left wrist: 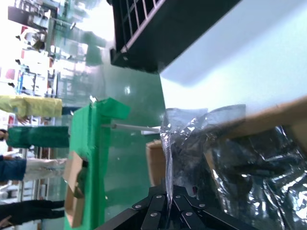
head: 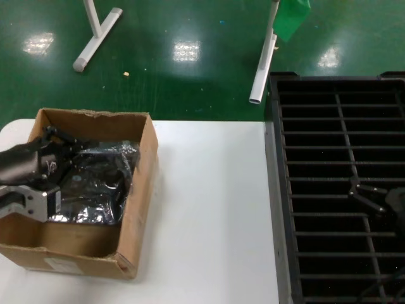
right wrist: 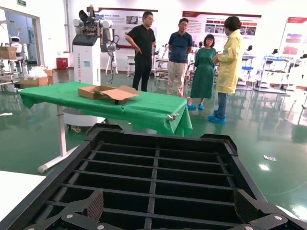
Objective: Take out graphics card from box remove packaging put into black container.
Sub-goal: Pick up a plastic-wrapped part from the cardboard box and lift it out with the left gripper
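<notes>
My left gripper (head: 60, 149) is down inside the box (head: 142, 190), a brown corrugated carton with a ragged top edge sitting on the left of the white table (head: 209, 209). Inside it is the packaging (head: 101, 183), crinkly shiny silver-grey plastic, with something dark showing through that I take for the graphics card (head: 95, 190), though I can't make out the board itself. On the left wrist cam the fingers (left wrist: 158, 201) are pinched together on an edge of the bag, and the film stands up from them in a wrinkled sheet.

The black container (head: 342, 190) sits along the table's right edge, a big plastic crate split by thin bars into long narrow slots. My right gripper (head: 370, 196) hangs over it with its fingers (right wrist: 91, 203) spread wide, holding nothing.

Between carton and crate there's a bare stretch of tabletop. The carton's right wall stands well clear of the left gripper.
</notes>
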